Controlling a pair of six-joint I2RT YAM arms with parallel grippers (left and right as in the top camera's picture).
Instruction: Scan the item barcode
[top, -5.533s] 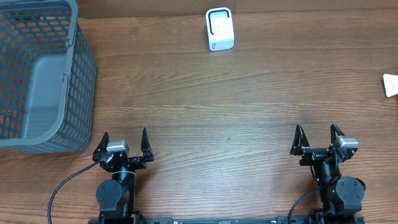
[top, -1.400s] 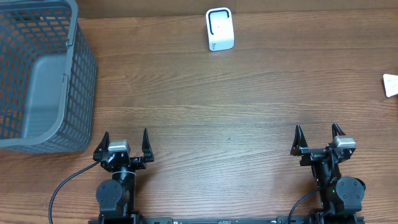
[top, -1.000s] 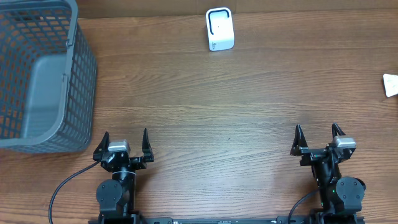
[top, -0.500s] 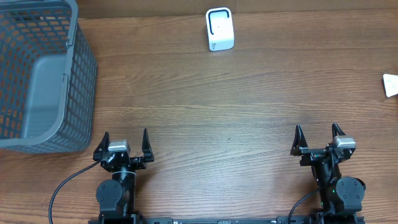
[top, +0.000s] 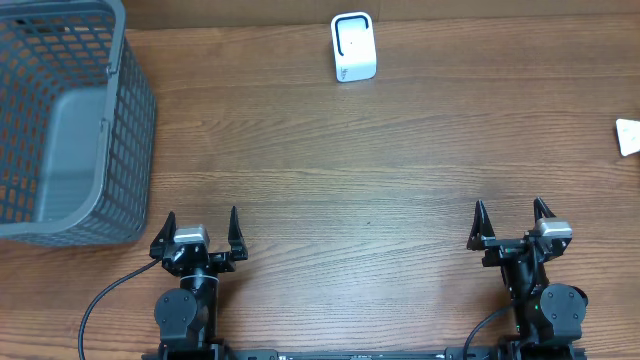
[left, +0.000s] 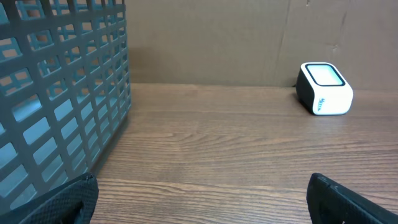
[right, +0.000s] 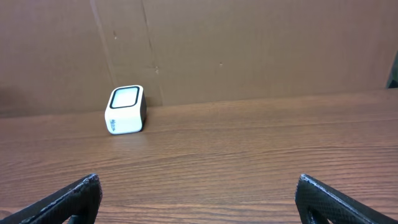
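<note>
Both the left pincer (top: 201, 214) and the right pincer (top: 509, 205) gape wide, gripping nothing.

A grey mesh basket (left: 56, 93) fills the far left, while a white scanner (left: 323, 89) sits far back near the centre on the wooden table (left: 205, 149), by the cardboard wall (left: 205, 37).

The left gripper (top: 201, 218) points straight ahead with its two fingers spread wide, its arm folded compactly right behind it. The right gripper (top: 509, 212) holds the same pose, fingers equally wide apart and level with each other.
</note>
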